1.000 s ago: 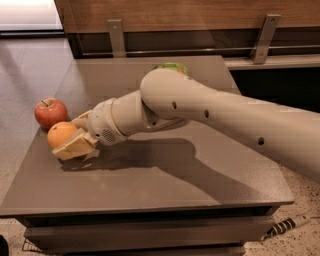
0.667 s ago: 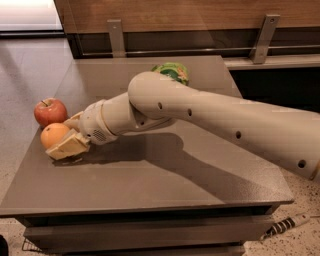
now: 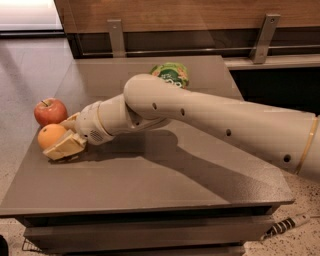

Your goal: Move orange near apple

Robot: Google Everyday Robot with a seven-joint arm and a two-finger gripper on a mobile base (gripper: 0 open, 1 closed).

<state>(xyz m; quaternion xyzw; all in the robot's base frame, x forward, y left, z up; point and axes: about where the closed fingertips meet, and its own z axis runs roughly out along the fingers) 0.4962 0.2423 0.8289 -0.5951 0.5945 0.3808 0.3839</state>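
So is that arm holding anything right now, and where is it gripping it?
No: the gripper only touches the orange, its two fingers against the fruit's side, right beside the apple.

Desk [image 3: 150,185]: matt grey-brown top, smooth, only a faint sheen.
Arm [image 3: 225,120]: cream shell, looks like plastic, smooth, semi-gloss, with small dark holes along it.
Tool [image 3: 62,145]: at the desk's left edge, against the orange [image 3: 49,135]. Same pale plastic look, fingers flat and matt.
Orange: bright skin, slight shine.
Apple [image 3: 50,111], just beside it: red skin, glossy highlight on top.
Green packet [image 3: 171,74] behind the arm: shiny, looks like crinkled film.
Back panel [image 3: 175,12]: wood grain, satin finish.
Brackets [image 3: 116,35]: dull grey, look like metal.
Floor [image 3: 300,242]: speckled, stone-like.
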